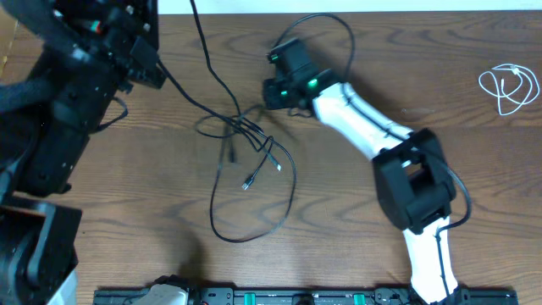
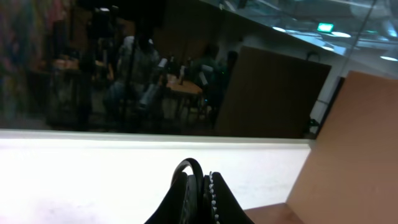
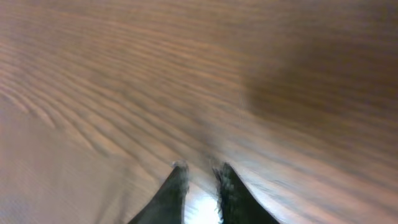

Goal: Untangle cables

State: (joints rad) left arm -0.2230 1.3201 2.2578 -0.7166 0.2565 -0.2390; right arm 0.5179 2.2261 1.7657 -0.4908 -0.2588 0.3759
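Observation:
A tangle of thin black cables (image 1: pixel 246 135) lies in the middle of the wooden table, with a big loop trailing toward the front. A white cable (image 1: pixel 508 86) lies coiled apart at the far right. My left gripper (image 2: pixel 202 178) is raised off the table at the top left, facing the room, and is shut on a loop of black cable (image 2: pixel 188 163). My right gripper (image 1: pixel 278 85) hovers just right of the tangle's upper end. In the blurred right wrist view, the right gripper (image 3: pixel 202 168) has its jaws a narrow gap apart, with only bare wood between them.
The bulky black left arm (image 1: pixel 85 85) fills the table's top-left corner. The white right arm (image 1: pixel 364 123) reaches diagonally from its base (image 1: pixel 415 182) at the front right. A black rail (image 1: pixel 296 296) runs along the front edge.

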